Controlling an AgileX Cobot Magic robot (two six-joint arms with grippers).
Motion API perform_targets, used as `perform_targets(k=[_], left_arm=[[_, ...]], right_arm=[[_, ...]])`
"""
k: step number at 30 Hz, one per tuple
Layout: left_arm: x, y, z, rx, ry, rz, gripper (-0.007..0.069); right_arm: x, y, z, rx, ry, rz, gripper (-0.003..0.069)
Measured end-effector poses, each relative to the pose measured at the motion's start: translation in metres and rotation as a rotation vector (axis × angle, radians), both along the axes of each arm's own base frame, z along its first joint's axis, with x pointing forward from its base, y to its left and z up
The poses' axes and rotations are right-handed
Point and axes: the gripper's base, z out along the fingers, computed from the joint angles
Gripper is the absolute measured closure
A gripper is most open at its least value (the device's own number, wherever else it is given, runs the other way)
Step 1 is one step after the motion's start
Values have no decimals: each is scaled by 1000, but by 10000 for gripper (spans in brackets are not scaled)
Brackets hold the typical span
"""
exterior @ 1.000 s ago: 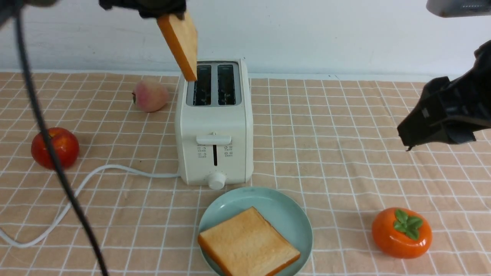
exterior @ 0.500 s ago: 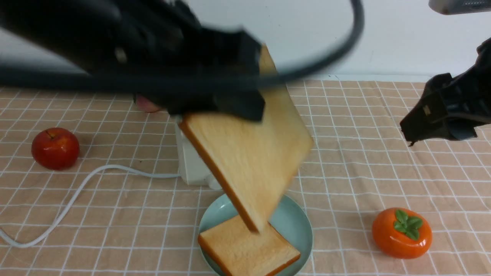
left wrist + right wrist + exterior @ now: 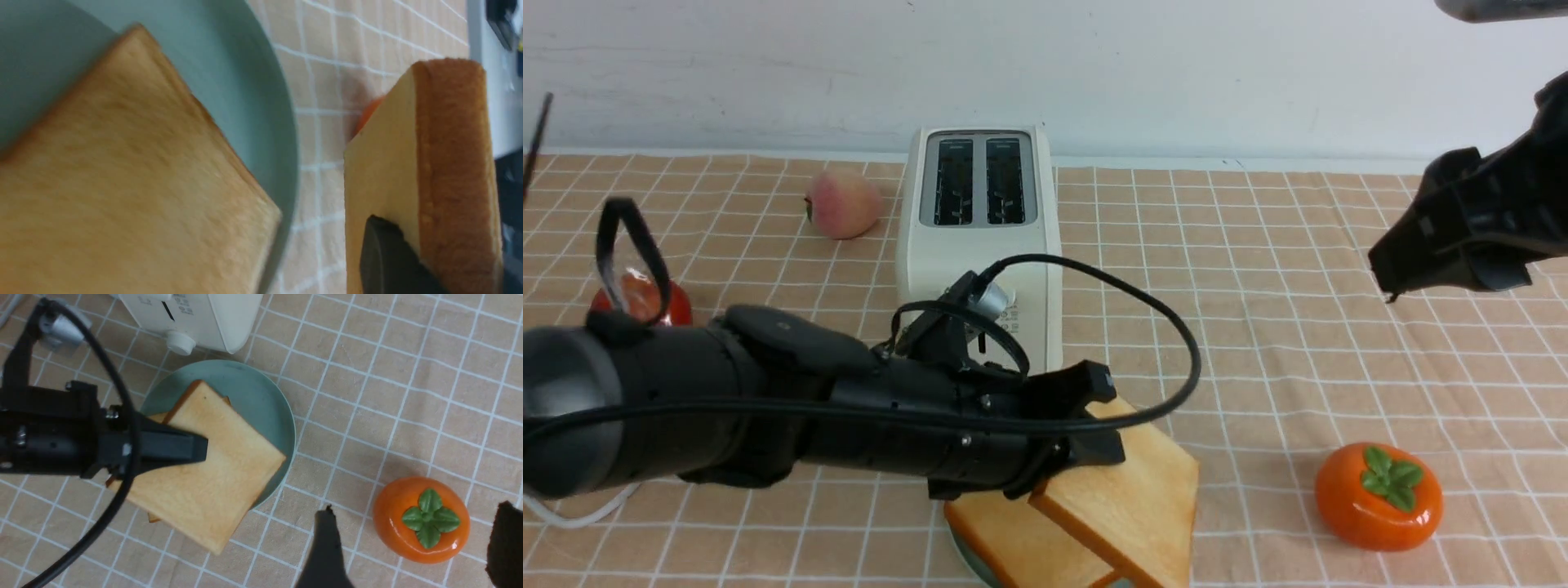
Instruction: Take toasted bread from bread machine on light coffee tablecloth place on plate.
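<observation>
Your left gripper [image 3: 1098, 416] is clenched on the second toast slice [image 3: 1143, 490], tilted above the other slice [image 3: 122, 183] lying on the plate [image 3: 253, 388]; the right gripper [image 3: 1390, 282] hangs spread and empty. Release now and the overhanging corner could tip it onto the tablecloth [image 3: 1258, 245].

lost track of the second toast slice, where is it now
The second slice is low and centre in the front view, clamped in the left tool, tilted over the first slice on the plate by the toaster.
</observation>
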Motion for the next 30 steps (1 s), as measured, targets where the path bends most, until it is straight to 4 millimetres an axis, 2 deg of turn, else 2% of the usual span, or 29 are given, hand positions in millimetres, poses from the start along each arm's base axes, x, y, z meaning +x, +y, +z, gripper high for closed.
perform_targets(k=[2,4,7,9,10,11,13,14,15,18,19,22,24,27,28,30], left_arm=[[5,3,-9,41,-3,44,490],[7,4,-13,69,-11,53,426],[6,4,-13,96,-31,16,271],[5,5,-11,137,-69,-31,141],[4,6,-11,148,-78,-41,129],[4,9,-8,177,-108,-66,45],[7,23,-1,231,-153,-104,-22],[8,30,1,254,-164,-115,-30],[9,34,2,255,-159,-103,-32],[14,72,13,305,-130,-70,-17],[15,95,20,317,-100,-16,6],[10,138,37,364,-62,87,68],[-3,168,57,396,-63,189,134],[-24,186,88,383,-130,292,249],[-24,186,88,382,-128,292,249],[-42,181,107,367,-184,263,390]], right_arm=[[0,1,0,8,3,2,161],[0,1,0,10,4,3,161],[0,1,0,12,5,4,161],[-1,1,0,12,8,2,161],[-1,1,0,11,9,2,161],[-1,1,0,12,15,0,161],[-2,0,-1,12,31,-9,162],[-2,0,-1,11,36,-11,162],[-2,0,-1,11,38,-12,162],[-4,-1,-3,-1,60,-13,163],[-4,-1,-3,-4,61,-13,165],[-3,-3,-3,-30,47,-28,179],[0,-9,-5,-78,23,-70,204],[-1,-18,-15,-140,13,-136,253],[-2,-19,-16,-140,8,-141,258],[-9,-29,-30,-146,-22,-210,347]])
